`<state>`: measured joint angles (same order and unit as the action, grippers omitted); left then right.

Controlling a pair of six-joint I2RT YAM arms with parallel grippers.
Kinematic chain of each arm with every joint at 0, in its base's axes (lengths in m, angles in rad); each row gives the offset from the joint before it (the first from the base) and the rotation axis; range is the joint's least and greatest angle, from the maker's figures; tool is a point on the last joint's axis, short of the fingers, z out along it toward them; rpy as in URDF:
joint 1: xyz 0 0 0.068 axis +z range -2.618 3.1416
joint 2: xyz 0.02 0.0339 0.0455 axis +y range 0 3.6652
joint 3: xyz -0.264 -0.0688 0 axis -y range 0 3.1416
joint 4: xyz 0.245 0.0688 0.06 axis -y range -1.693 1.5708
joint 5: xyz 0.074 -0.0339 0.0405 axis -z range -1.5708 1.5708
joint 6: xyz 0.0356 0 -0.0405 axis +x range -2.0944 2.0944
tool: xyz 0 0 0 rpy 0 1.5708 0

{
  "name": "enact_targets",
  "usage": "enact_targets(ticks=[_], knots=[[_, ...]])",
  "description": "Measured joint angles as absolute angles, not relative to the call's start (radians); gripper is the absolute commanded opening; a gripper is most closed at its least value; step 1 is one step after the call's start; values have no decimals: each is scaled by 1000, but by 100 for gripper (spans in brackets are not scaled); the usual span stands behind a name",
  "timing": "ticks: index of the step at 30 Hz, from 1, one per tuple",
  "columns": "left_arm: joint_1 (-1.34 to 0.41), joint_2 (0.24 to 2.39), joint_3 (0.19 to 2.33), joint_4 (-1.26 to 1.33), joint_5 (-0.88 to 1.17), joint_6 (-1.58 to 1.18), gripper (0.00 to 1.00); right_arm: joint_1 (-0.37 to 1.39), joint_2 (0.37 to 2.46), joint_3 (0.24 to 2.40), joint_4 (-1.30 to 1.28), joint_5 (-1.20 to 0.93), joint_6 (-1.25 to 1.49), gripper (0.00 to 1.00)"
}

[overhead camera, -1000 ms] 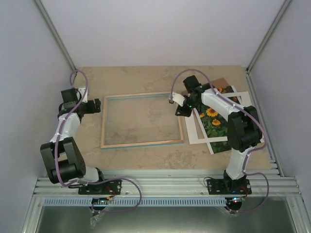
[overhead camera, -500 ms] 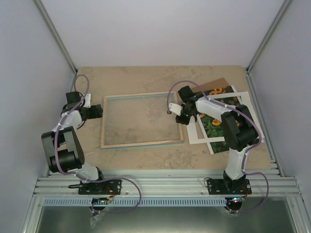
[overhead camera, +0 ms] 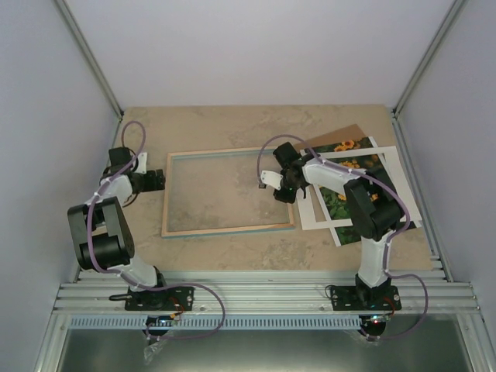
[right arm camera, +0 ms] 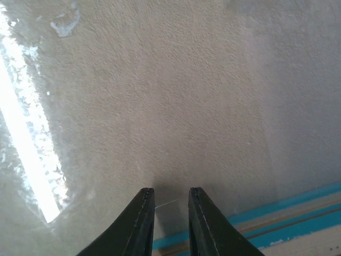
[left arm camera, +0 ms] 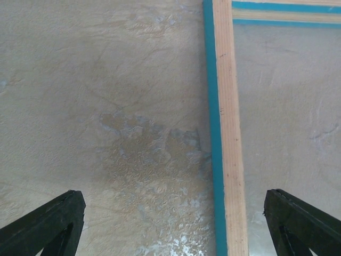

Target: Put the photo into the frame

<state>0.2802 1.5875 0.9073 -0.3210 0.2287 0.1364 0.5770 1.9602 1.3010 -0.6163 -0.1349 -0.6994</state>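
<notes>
Black left gripper (overhead camera: 159, 180): set at the left end of the frame; jaws spread wide in the left wrist view (left arm camera: 173, 201); the frame's left rail is seen between the fingers, nearer the right one; nothing is held or touched.
Frame (overhead camera: 225, 229): laid flat on the table, left of centre, pale wooden back up with turquoise showing along the edges; its long axis is run left to right.
Right gripper (overhead camera: 279, 192): placed low over the frame's right end and pointed left across the pane; in the right wrist view (right arm camera: 171, 191) the jaws are drawn in to a thin gap; nothing is held between them.
Photo (overhead camera: 333, 205): found right of the frame and outside it, under a white mat (overhead camera: 397, 186) and over a brown panel (overhead camera: 349, 130); it is laid askew to the frame and partly hidden by the right arm, so its long axis cannot be told.
Deciding relation: the photo is to the right of both grippers; the right arm is judged much the nearer, though its gripper is turned away from the print.
</notes>
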Motion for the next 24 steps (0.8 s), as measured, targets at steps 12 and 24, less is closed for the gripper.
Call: enact_targets(ticks=[12, 24], knots=[[279, 1386, 930, -321, 267, 196, 99, 440, 1850, 1430, -739, -342, -623, 75], [233, 1367, 1079, -398, 439, 218, 99, 61, 1592, 1417, -609, -553, -493, 98]])
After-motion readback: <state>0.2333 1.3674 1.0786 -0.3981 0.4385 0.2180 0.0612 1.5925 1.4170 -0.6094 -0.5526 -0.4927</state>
